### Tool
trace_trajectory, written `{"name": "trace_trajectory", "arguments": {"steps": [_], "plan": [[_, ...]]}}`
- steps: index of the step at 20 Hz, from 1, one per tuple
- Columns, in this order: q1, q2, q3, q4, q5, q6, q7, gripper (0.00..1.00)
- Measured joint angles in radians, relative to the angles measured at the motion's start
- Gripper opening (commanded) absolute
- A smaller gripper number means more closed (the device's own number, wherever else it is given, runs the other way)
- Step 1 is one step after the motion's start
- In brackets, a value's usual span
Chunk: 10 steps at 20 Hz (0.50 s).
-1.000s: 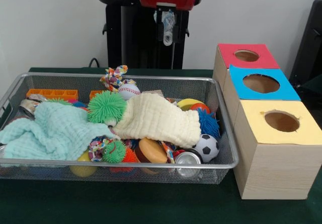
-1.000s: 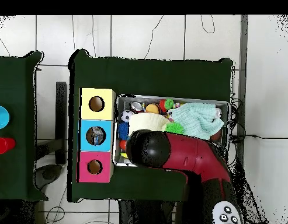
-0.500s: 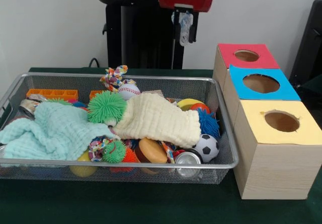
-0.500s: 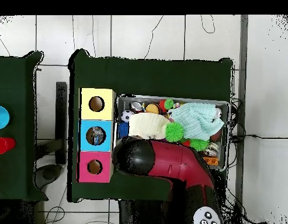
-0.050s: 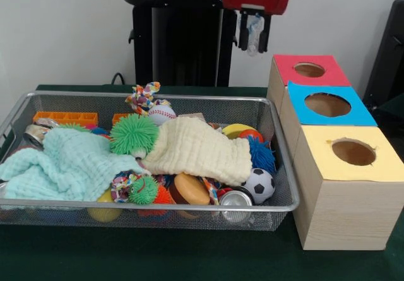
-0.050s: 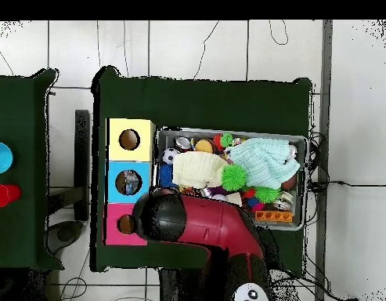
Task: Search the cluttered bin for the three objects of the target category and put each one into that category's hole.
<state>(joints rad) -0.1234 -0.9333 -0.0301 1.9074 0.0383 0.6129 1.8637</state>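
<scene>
Item: small pale, crumpled-looking object, seemingly light and soft, pinched between the narrow jaws of the gripper, high beside the red box; centre grip suffices.

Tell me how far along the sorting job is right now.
Done: the overhead view shows something inside the blue box; whether it counts is unclear. In hand: the gripper holds a small pale item up beside the red box, apparently heading to a hole. Left: the bin is full of clutter, with two cloths covering much of it.
</scene>
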Motion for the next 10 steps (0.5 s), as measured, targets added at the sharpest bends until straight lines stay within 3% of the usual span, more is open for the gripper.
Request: {"name": "trace_trajectory", "arguments": {"steps": [10], "plan": [[0.065,0.008,-0.014,0.003,0.069,-0.045,0.058,0.0]]}}
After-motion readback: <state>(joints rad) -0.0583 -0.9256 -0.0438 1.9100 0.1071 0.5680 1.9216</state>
